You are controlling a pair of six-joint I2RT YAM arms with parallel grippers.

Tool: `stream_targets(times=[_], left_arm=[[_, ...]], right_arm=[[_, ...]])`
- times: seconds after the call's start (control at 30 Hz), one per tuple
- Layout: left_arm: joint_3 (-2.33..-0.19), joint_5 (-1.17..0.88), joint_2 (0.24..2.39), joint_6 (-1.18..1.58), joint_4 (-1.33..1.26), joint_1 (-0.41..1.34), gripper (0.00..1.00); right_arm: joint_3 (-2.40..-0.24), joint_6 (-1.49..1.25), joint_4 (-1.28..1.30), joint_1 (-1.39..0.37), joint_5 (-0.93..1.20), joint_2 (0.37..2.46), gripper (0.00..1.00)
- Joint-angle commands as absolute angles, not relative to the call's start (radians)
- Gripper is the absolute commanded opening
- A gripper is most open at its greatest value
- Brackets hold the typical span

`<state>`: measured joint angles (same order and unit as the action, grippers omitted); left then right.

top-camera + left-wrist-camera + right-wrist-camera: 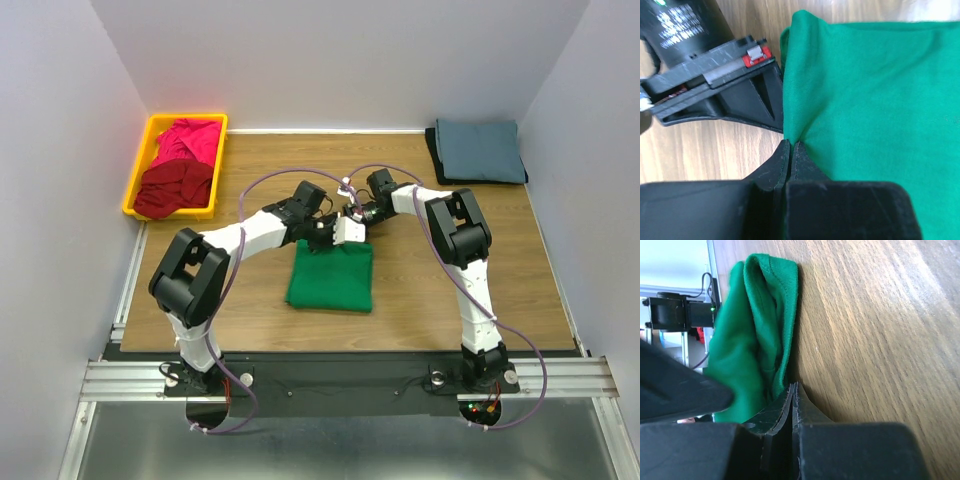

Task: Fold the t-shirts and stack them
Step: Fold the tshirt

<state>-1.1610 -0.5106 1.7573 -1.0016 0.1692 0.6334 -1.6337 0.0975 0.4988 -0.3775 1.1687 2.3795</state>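
A bright green t-shirt [331,276] lies folded into a rectangle on the table's middle. My left gripper [322,240] and right gripper [352,238] sit close together at its far edge. In the left wrist view the left gripper [791,145] is shut on a fold of the green shirt [875,110]. In the right wrist view the right gripper [793,387] is shut on the bunched green edge [760,335] against the wood. A slate blue-grey shirt [480,150] lies folded on a black shirt [436,150] at the back right. A magenta pink shirt [190,140] and a dark red shirt [175,188] lie in the bin.
The yellow plastic bin [139,170] stands at the back left corner. White walls close in the table on the left, back and right. The right gripper's black body [715,85] shows just left of the shirt in the left wrist view.
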Motion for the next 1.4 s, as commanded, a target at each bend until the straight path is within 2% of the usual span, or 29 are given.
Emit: stream_targets(times=[0.0, 0.23, 0.33, 0.43, 0.47, 0.53, 0.57, 0.6, 0.7, 0.77, 0.9, 1.03, 1.17, 1.37], left_arm=[[-1.206, -0.509, 1.778, -1.026, 0.086, 0.617, 0.00], [-1.216, -0.500, 1.838, -1.043, 0.067, 0.611, 0.00], [-1.238, -0.500, 1.865, -1.051, 0.122, 0.612, 0.05], [-1.265, -0.503, 1.879, -1.046, 0.164, 0.606, 0.21], [-1.284, -0.506, 1.876, -1.037, 0.167, 0.595, 0.29], [-1.325, -0.529, 1.878, -1.019, 0.215, 0.574, 0.34], [-1.377, -0.555, 1.872, -0.981, 0.230, 0.552, 0.45], [-1.399, -0.575, 1.861, -0.923, 0.241, 0.542, 0.48], [-1.471, -0.610, 1.804, -0.810, 0.256, 0.494, 0.50], [-1.479, -0.646, 1.749, -0.715, 0.245, 0.471, 0.50], [-1.373, -0.718, 1.663, -0.421, 0.212, 0.440, 0.46], [-1.200, -0.837, 1.602, -0.164, 0.056, 0.433, 0.43], [-1.045, -0.891, 1.621, -0.012, -0.086, 0.430, 0.41], [-1.052, -0.896, 1.796, 0.066, -0.167, 0.379, 0.40]], right_arm=[[-1.588, 0.135, 0.540, -0.400, 1.123, 2.441, 0.06], [-1.624, 0.130, 0.549, -0.399, 1.095, 2.448, 0.07], [-1.690, 0.124, 0.557, -0.376, 0.956, 2.412, 0.15], [-1.813, 0.112, 0.575, -0.298, 0.844, 2.376, 0.25], [-1.850, 0.115, 0.587, -0.251, 0.827, 2.372, 0.36], [-1.956, 0.124, 0.623, -0.209, 0.764, 2.359, 0.42], [-1.983, 0.130, 0.627, -0.175, 0.746, 2.335, 0.48], [-2.009, 0.132, 0.635, -0.161, 0.721, 2.301, 0.49], [-1.993, 0.130, 0.641, -0.130, 0.722, 2.216, 0.48], [-1.907, 0.117, 0.640, -0.132, 0.785, 2.149, 0.46], [-1.714, 0.019, 0.629, -0.149, 0.948, 1.978, 0.34], [-1.496, -0.052, 0.575, -0.213, 1.038, 1.886, 0.28], [-1.367, -0.086, 0.519, -0.285, 1.054, 1.893, 0.28], [-1.370, -0.068, 0.454, -0.291, 0.907, 2.015, 0.27]])
